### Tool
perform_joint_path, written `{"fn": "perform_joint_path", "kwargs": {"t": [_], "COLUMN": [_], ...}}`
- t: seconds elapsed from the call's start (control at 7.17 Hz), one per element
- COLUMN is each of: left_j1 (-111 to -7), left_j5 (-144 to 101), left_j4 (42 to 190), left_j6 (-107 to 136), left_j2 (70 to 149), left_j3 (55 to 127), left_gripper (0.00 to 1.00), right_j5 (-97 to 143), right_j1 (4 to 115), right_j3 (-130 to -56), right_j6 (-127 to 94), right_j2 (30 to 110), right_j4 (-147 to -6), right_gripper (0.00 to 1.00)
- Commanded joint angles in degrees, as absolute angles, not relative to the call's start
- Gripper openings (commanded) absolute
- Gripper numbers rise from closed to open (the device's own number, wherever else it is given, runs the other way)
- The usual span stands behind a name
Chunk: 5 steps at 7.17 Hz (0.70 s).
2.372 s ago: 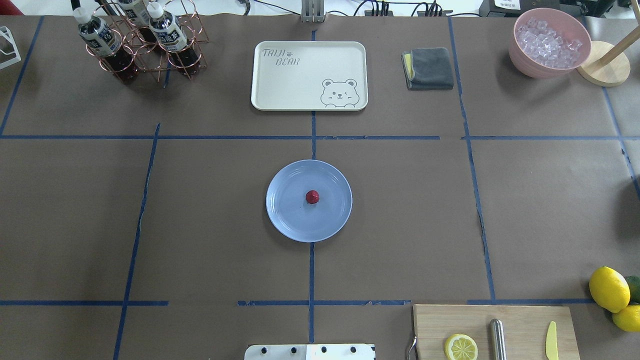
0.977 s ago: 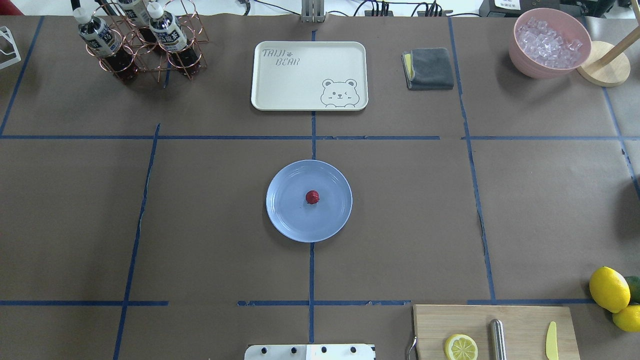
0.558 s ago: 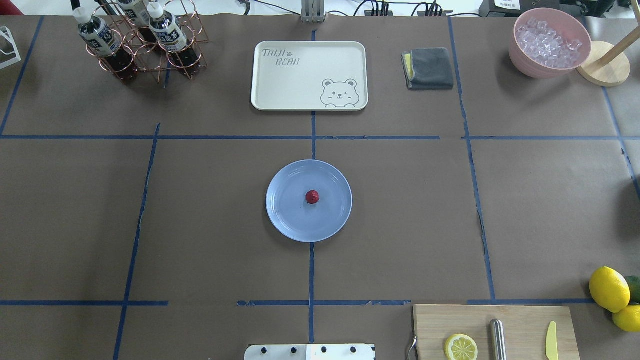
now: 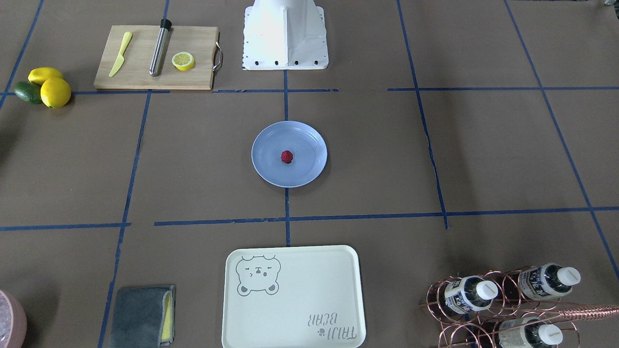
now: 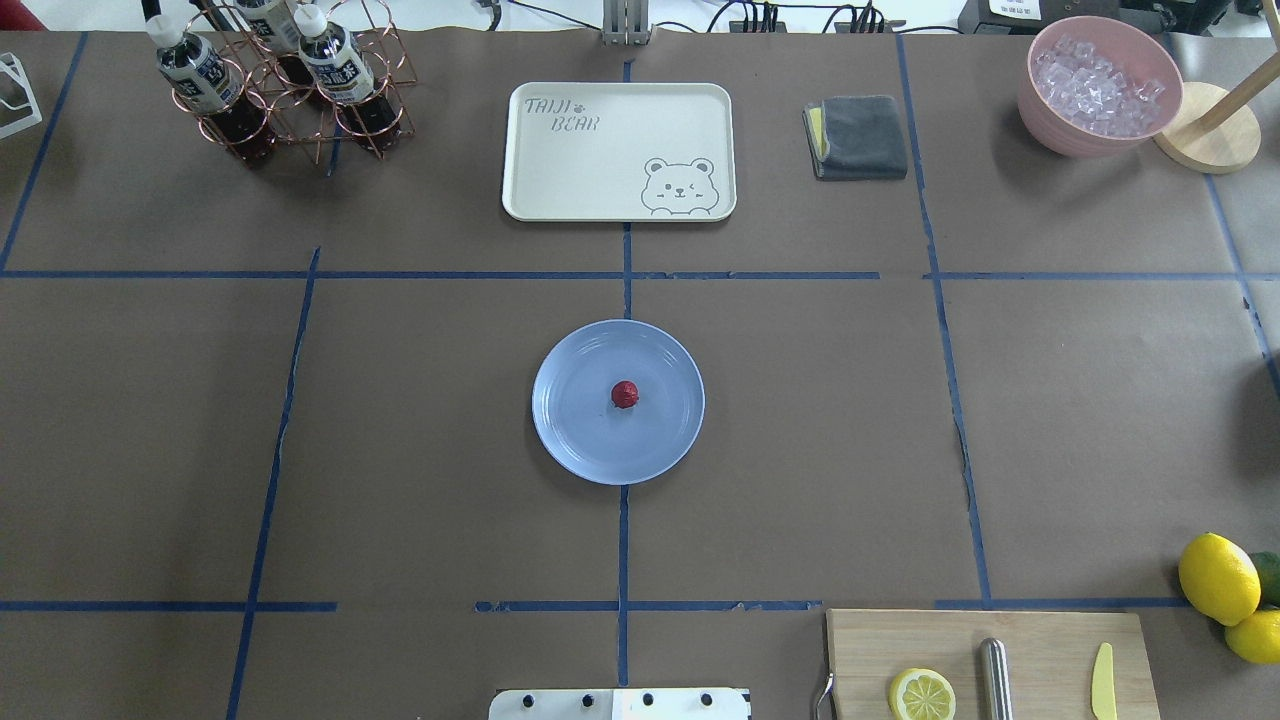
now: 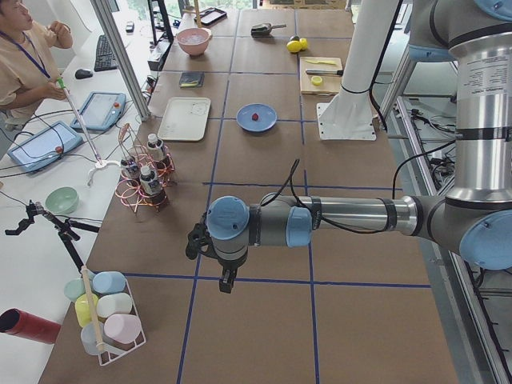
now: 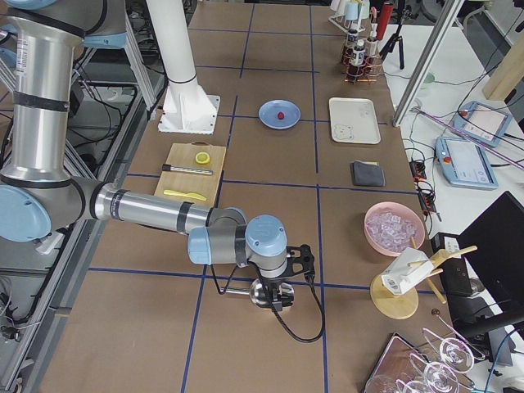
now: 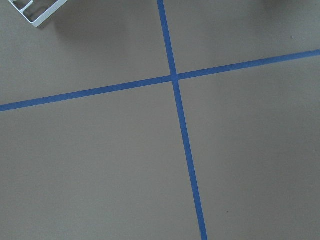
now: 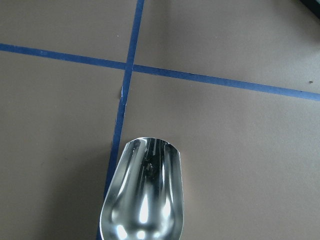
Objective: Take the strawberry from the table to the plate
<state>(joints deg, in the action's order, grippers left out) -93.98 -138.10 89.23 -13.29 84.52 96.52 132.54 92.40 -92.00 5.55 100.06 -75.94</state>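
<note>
Strawberry sits centred in the shallow round blue plate, mid-table. Pink bowl holds ice cubes. Both grippers are well apart from the berry: left gripper over bare brown paper, right gripper over a shiny metal scoop. Finger spread on either: can't tell.

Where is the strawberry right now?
In the overhead view the strawberry lies in the middle of the blue plate, centrally placed, below the cream bear tray.

Left pincer and right pincer: too small in side views, opening unreadable.
</note>
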Motion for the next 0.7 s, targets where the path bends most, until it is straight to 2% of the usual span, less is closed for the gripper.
{"fn": "perform_joint_path", "kwargs": {"t": [0.0, 0.56], "left_j1": [-93.96, -94.04], "left_j5": [-138.16, -138.17], "left_j4": [89.30, 89.30], "left_j6": [-13.36, -13.36], "left_j2": [84.64, 84.90], "left_j3": [96.59, 97.90], "left_gripper": [1.00, 1.00], "right_j5": [132.54, 132.54], "right_j1": [92.02, 91.58], "right_j3": [-92.02, -92.11], "right_j6": [5.54, 5.45], "right_j2": [100.11, 100.11], "right_j4": [-75.94, -75.85], "right_gripper": [1.00, 1.00]}}
